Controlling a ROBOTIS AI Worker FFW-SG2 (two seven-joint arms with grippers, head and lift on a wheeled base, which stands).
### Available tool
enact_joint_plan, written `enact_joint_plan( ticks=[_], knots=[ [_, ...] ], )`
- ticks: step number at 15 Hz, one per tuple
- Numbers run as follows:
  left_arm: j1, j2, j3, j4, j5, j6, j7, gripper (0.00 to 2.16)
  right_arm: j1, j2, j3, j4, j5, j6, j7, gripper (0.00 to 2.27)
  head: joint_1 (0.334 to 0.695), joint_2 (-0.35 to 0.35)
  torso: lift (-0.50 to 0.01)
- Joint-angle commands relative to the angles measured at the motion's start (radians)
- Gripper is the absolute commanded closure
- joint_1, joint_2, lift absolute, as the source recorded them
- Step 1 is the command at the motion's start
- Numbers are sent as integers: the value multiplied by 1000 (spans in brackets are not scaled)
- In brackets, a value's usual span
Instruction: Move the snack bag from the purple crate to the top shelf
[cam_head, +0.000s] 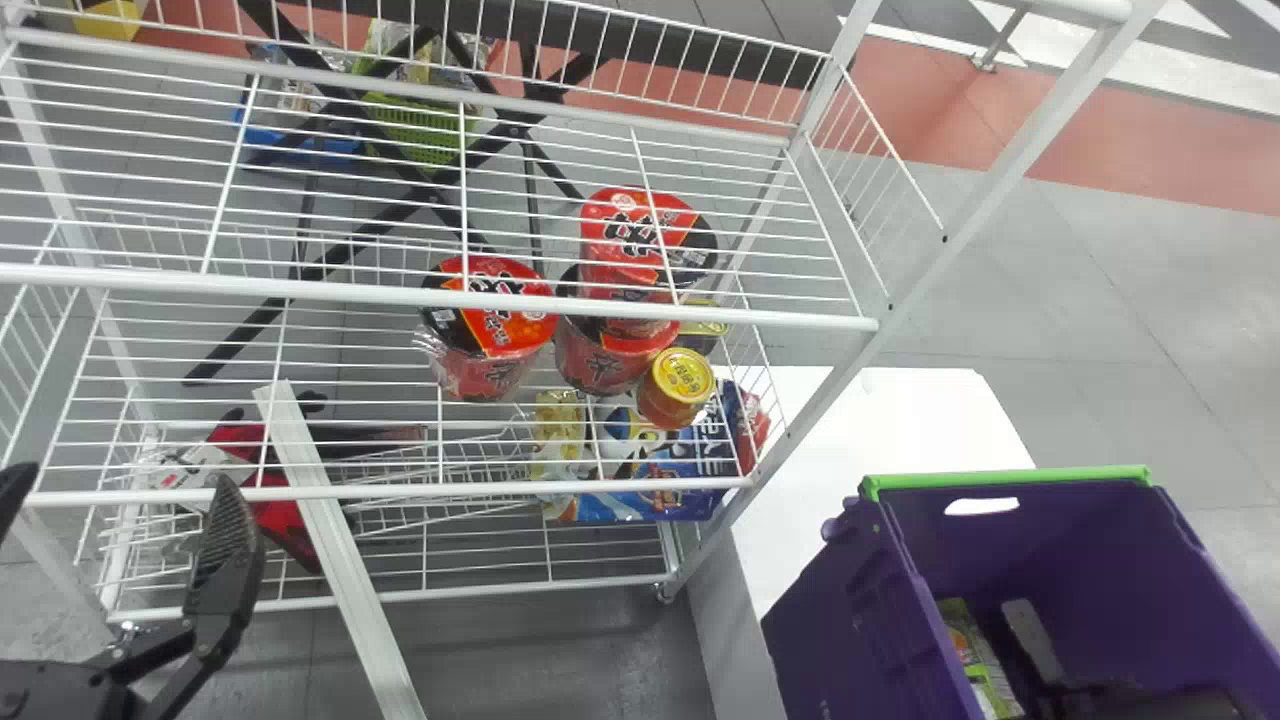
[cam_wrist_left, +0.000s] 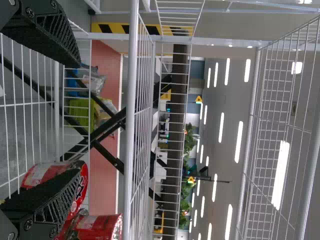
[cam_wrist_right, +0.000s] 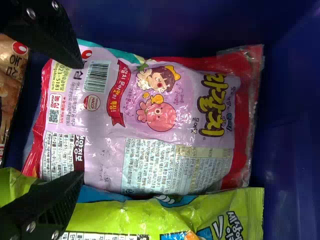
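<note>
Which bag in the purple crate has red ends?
The lilac bag with cartoon faces. The bright green bag beside it has none, and the brown bag is only partly visible.

Looks like a shop corner in a big hall, with noodle cups (cam_head: 502, 335) on a white wire rack (cam_head: 300, 289) and ceiling lights (cam_wrist_left: 239, 142).
</note>
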Motion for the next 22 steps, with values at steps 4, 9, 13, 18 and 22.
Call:
enact_joint_plan(
  ticks=[4, 9, 13, 18, 22],
  knots=[
    [-1, 0, 0, 9, 0, 0, 0, 60, 0, 0, -3, 26, -11, -65, -12, 286, 695, -350, -455],
    [3, 0, 0, 12, 0, -3, 0, 63, 0, 8, -1, 42, -11, -86, -18, 1139, 695, -350, -455],
    [0, -3, -4, 17, -2, -3, -2, 60, 34, 23, 0, -4, -10, -40, -24, 1477, 695, -350, -455],
    [-18, -9, -17, 40, -2, -3, -3, 60, 118, 26, -47, -152, -13, 70, 10, 1477, 695, -350, -455],
    [-32, -11, -35, 52, -9, 0, -2, 60, 155, 52, -138, -314, -28, 171, 102, 1477, 695, -350, -455]
  ],
)
